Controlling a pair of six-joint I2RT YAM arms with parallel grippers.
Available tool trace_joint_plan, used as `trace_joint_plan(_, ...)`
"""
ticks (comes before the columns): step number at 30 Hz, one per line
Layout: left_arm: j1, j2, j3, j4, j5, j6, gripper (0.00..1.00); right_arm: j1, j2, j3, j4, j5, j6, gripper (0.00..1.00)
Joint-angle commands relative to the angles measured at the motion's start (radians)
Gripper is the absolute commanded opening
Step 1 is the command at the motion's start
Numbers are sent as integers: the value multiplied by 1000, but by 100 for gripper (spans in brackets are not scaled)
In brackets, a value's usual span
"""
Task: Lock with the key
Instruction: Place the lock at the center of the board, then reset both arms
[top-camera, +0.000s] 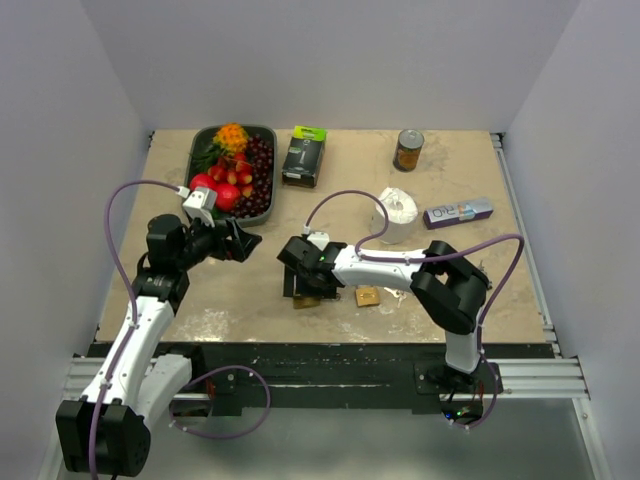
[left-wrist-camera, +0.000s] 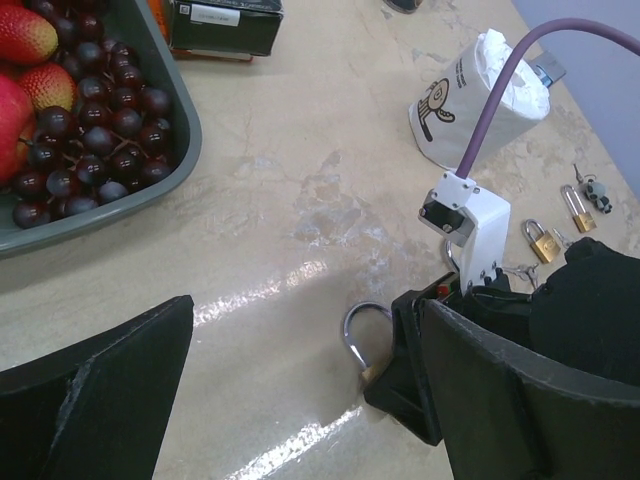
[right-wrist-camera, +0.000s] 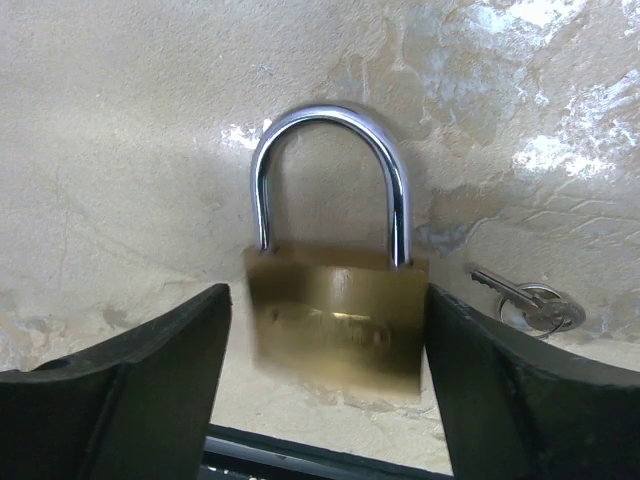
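Padlock (right-wrist-camera: 335, 320): brass body, steel shackle, lying flat on the table (top-camera: 200, 300) at 6 o'clock from the middle in the top view. In the right wrist view the shackle points to 12 and both its legs meet the body. The body is blurred.
Key (right-wrist-camera: 530, 305): flat on the table at 3 o'clock of the padlock, just beside it, apart from the keyhole end.
Right gripper (top-camera: 300, 265): low over the padlock, released. Its fingers (right-wrist-camera: 150, 380) stand at 9 and 3 of the body, with a gap showing on the 9 side, while the 3 side is too close to tell whether it touches.
Left gripper (top-camera: 240, 243): at 9 o'clock of the table's middle, spread wide, grasping nothing, well apart from the padlock.
Tray (top-camera: 273, 170): at 11 o'clock, holding grapes and red fruit.
Box (top-camera: 303, 157): black, at 12 o'clock, just beside the tray.
Can (top-camera: 408, 150): at 1 o'clock.
Roll (top-camera: 398, 215): white, at 2 o'clock, near the middle.
Spare locks (left-wrist-camera: 540, 240): three small brass ones, at 3 o'clock of the right gripper.
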Motion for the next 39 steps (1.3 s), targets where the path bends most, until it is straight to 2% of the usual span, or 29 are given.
trace_joint_plan(1,10,3,-7,54,4,7,99,-5,-9,25,-13,34,31,83)
trace_joint_plan(4,10,3,-7,53,4,8,99,-5,-6,16,10,21,25,88)
trace_joint_plan(13,15,9,2,36,8,5,99,-5,-23,28,51,27,-9,90)
trace_joint_plan(25,24,125,150,-108,70,67,99,-49,-127,4,92,42,-64,88)
trace_joint_plan(29,24,222,258,-208,75,91,99,-64,-187,-3,148,45,-120,88)
trace_joint_plan(34,24,311,398,-309,78,163,99,-101,-293,-16,273,76,-321,94)
trace_joint_plan(35,24,332,439,-329,74,162,99,-142,-331,-13,286,38,-341,98)
trace_joint_plan(39,24,375,524,-339,80,192,99,-273,-409,19,306,-39,-399,99)
